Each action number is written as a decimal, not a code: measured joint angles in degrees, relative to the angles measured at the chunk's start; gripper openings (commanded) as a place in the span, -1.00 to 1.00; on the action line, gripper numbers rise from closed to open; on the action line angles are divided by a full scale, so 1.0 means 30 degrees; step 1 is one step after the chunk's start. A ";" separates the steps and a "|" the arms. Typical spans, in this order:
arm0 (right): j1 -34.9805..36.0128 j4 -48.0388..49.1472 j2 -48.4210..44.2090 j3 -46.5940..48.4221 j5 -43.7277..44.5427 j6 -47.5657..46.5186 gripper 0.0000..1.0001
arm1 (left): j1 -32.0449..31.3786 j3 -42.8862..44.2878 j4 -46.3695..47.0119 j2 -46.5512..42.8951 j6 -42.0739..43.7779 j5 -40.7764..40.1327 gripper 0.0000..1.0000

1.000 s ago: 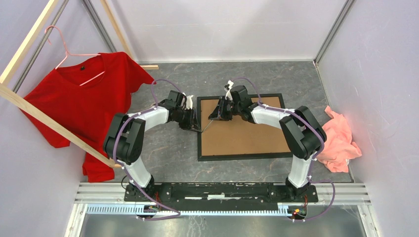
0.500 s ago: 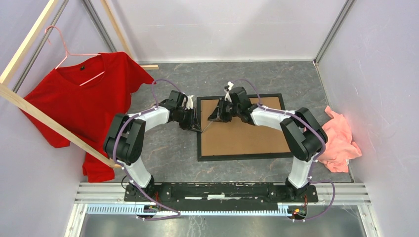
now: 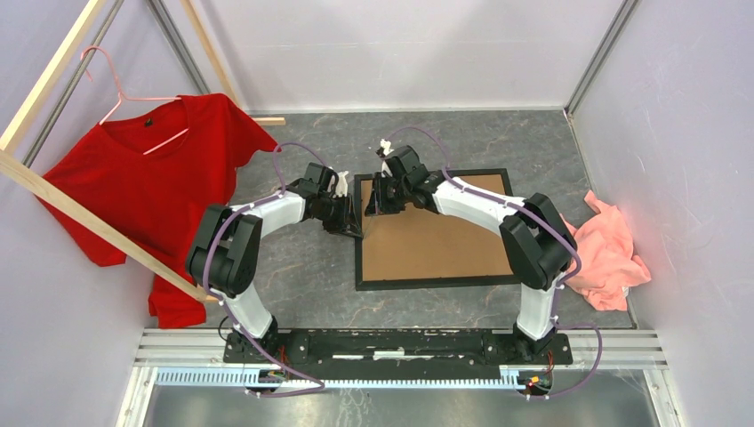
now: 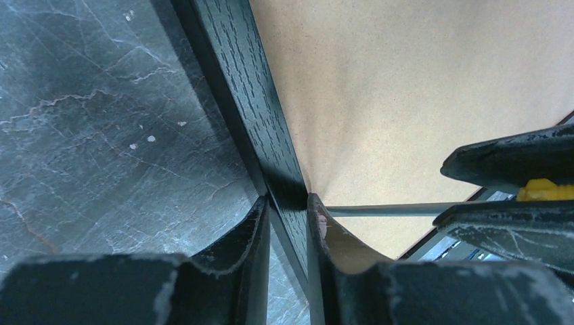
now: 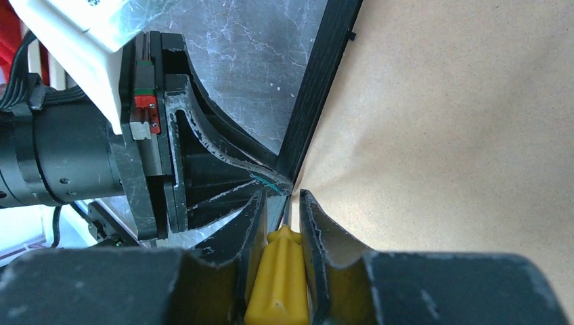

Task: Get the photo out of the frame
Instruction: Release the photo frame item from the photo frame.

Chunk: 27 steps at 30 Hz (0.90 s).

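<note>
- Overhead: the large thin black rectangular picture frame (image 3: 427, 284) lies face down on the grey stone-patterned table (image 3: 498, 142), with its flat brown fibreboard backing board (image 3: 445, 245) uppermost. The glossy sunflower photo is not in view and most likely sits beneath that board. The left gripper (image 3: 352, 218) is at the frame's left rail. The right gripper (image 3: 378, 200) meets it just inside that rail, towards the far-left corner.
- Left wrist: the left gripper's fingers (image 4: 250, 230) are narrow, clamped across the black rail, one on the table side and one on the board side. A thin metal shaft (image 4: 386, 210) reaches in from the right gripper to the seam where rail and board meet.
- Right wrist: the right gripper's fingers are closed on the yellow plastic handle of a slim tool (image 5: 277, 284). Its tip points into that seam, just beside the left fingertip.
- The step appears to be prying up the board's edge. The left grip should pin the rail firmly.
- The tip should go in low and shallow, then lever gently. That way the board rises without gouging the print below or skidding onto the left finger. Raise it only enough to get a hold.
</note>
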 measured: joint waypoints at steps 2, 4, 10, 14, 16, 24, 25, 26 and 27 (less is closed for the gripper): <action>0.0182 -0.0597 0.0189 0.0554 0.0328 -0.0087 -1.00 | 0.0000 0.0000 0.0000 0.0000 0.0000 -0.0007 -0.96; 0.0423 -0.1443 0.0539 0.1413 0.0721 -0.0321 -1.00 | 0.0000 0.0000 0.0000 0.0000 0.0000 -0.0015 -0.96; 0.0874 -0.2973 0.1020 0.2739 0.1705 -0.0481 -1.00 | -0.0022 0.0000 0.0000 0.0000 0.0000 -0.0073 -0.96; 0.1326 -0.3934 0.1341 0.3643 0.2579 -0.0576 -1.00 | -0.0051 0.0007 0.0000 0.0000 0.0000 -0.0138 -0.96; 0.1537 -0.4357 0.1530 0.4087 0.2943 -0.0590 -1.00 | -0.0058 0.0007 0.0000 0.0000 0.0000 -0.0153 -0.96; 0.1916 -0.5974 0.2251 0.5727 0.3570 -0.0896 -1.00 | -0.0087 0.0073 -0.0058 0.0000 0.0007 -0.0248 -0.96; 0.1931 -0.6040 0.2251 0.5748 0.3606 -0.0969 -1.00 | -0.0102 0.0102 -0.0109 0.0000 0.0007 -0.0291 -0.96; 0.1938 -0.6033 0.2251 0.5748 0.3606 -0.1042 -1.00 | -0.0109 0.0131 -0.0153 0.0000 0.0007 -0.0328 -0.96; 0.1916 -0.6040 0.2251 0.5748 0.3570 -0.1129 -1.00 | -0.0117 0.0160 -0.0197 0.0000 0.0015 -0.0357 -0.96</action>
